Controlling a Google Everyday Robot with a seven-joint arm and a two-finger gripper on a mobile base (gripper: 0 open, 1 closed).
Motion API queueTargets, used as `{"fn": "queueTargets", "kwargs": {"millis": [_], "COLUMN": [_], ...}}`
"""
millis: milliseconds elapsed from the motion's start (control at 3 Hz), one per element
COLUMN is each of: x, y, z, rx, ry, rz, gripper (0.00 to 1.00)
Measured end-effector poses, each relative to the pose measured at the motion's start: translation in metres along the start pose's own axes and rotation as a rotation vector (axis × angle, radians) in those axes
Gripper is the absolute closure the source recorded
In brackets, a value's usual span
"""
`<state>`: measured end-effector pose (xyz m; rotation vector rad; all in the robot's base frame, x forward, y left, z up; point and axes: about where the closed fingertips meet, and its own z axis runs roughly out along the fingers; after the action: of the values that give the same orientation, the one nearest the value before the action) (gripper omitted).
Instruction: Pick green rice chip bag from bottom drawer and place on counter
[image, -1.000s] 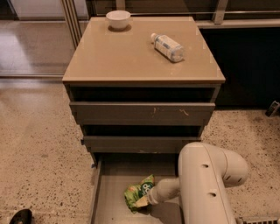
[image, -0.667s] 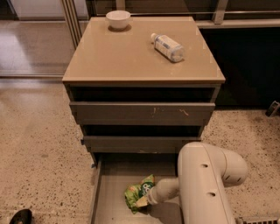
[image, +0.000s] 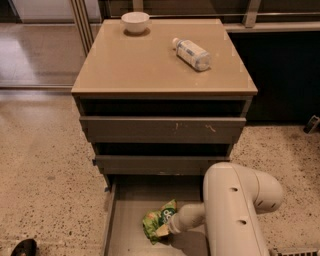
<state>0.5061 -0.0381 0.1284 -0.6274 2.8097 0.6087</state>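
Observation:
The green rice chip bag lies crumpled on the grey floor of the open bottom drawer, near its middle. My gripper reaches down into the drawer from the right, at the bag's right edge and touching it; the white arm hides the drawer's right part. The tan counter tops the cabinet above.
A white bowl stands at the counter's back left and a plastic bottle lies at its back right. The two upper grey drawers stick out slightly above the bottom drawer. A dark shoe sits on the speckled floor at lower left.

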Motion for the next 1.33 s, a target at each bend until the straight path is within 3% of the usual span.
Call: {"fn": "queueTargets", "kwargs": {"millis": [667,1000,1333], "x": [-0.009,-0.016,-0.016], "y": [0.005,0.008,0.008], "z": [-0.025,-0.063,-0.063], "rx": [-0.055,-0.082,-0.082], "ry": [-0.082,-0.166,-0.166], "rz": [0.008,0.021,0.021], "gripper": [1.0,1.0,1.0]}}
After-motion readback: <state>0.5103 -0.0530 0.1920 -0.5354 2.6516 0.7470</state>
